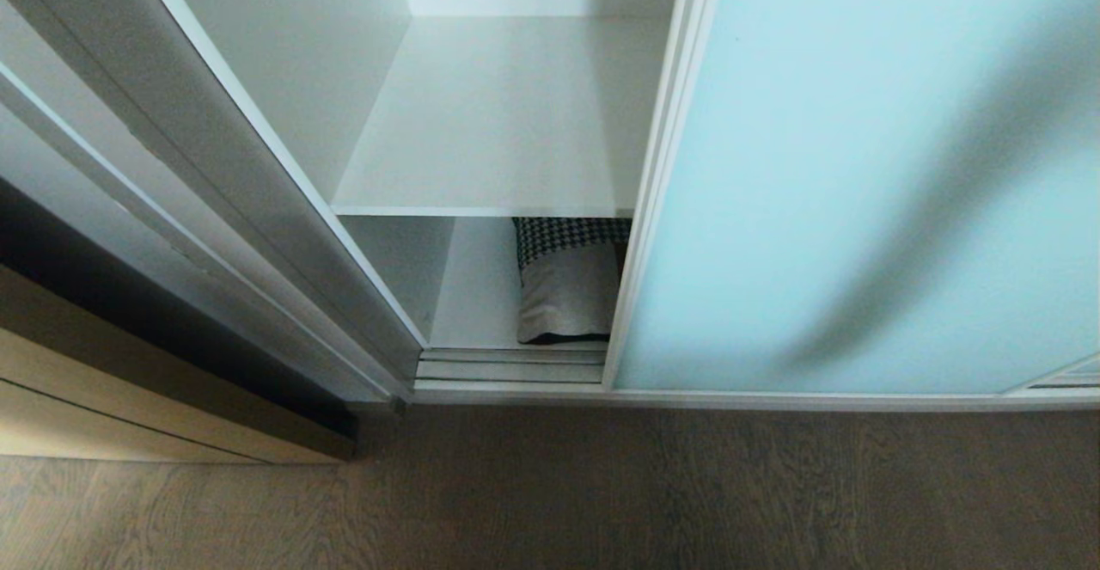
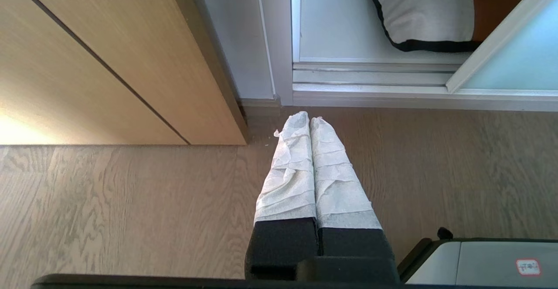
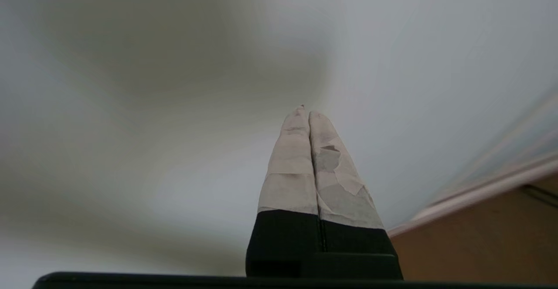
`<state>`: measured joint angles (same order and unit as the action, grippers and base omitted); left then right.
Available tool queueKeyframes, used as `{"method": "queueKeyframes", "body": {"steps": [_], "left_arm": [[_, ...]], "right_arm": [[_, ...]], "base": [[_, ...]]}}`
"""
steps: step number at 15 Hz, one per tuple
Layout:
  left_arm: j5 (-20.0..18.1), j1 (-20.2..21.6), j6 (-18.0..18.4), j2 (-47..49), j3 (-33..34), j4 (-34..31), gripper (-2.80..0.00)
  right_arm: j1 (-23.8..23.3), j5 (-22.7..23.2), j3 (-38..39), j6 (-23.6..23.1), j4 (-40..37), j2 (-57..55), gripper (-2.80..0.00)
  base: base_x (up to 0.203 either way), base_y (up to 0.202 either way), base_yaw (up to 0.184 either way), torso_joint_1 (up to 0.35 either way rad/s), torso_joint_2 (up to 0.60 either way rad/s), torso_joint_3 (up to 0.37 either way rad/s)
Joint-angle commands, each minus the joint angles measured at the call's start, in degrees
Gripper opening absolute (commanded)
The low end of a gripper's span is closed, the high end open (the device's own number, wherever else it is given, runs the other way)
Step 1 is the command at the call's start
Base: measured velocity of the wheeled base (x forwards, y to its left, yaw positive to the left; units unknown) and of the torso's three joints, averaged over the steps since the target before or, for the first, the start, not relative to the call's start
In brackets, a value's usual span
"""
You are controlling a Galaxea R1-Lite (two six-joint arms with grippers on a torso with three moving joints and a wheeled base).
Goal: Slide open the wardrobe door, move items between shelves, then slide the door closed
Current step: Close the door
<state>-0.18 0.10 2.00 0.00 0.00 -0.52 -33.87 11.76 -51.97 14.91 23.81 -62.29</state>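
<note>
In the head view, the sliding wardrobe door (image 1: 859, 174) of frosted aqua glass fills the right half of the frame, its silver edge running down the centre. It stands partly open, leaving a gap in the middle of the frame. Through that gap a broad white upper shelf (image 1: 498, 123) shows bare at upper centre. Below its front edge, at centre, the cushion (image 1: 569, 282) lies on the lower shelf (image 1: 477, 286), its houndstooth panel toward the top and a cream panel below, its right side tucked just behind the door's edge. Silver floor tracks (image 1: 511, 365) lie right under it, and the brown wood-grain floor (image 1: 601, 493) spans the bottom. A long soft shadow crosses the glass. Neither arm appears here.

In the left wrist view, the left gripper (image 2: 309, 119) sits at centre, its tape-wrapped fingers pressed together with nothing between them, above the floor and apart from the wardrobe. The cushion (image 2: 429, 16) shows at upper right beyond the tracks, and a tan wooden panel (image 2: 109, 62) fills the upper left.

In the right wrist view, the right gripper (image 3: 307, 114) is at centre — fingers closed tight and empty — pointing at a pale, blurred surface that I cannot identify for certain. A light strip and a patch of brown sit at lower right.
</note>
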Motion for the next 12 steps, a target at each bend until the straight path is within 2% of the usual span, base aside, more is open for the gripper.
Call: {"method": "queueKeyframes", "body": {"steps": [1, 9, 12], "left_arm": [[0.01, -0.01, 0.02, 0.09, 0.09, 0.00, -2.80], [0.01, -0.01, 0.02, 0.09, 0.09, 0.00, -2.80], [0.01, -0.01, 0.02, 0.09, 0.09, 0.00, -2.80]], "right_arm": [[3.10, 0.10, 0.88, -0.14, 0.21, 0.08, -2.80], [11.32, -0.14, 1.56, -1.47, 0.27, 1.58, -2.80], [16.15, -0.16, 4.98, -4.48, 0.33, 3.80, -2.80]], "base": [[0.000, 0.000, 0.000, 0.000, 0.00, 0.000], [0.000, 0.000, 0.000, 0.000, 0.00, 0.000], [0.000, 0.000, 0.000, 0.000, 0.00, 0.000]]}}
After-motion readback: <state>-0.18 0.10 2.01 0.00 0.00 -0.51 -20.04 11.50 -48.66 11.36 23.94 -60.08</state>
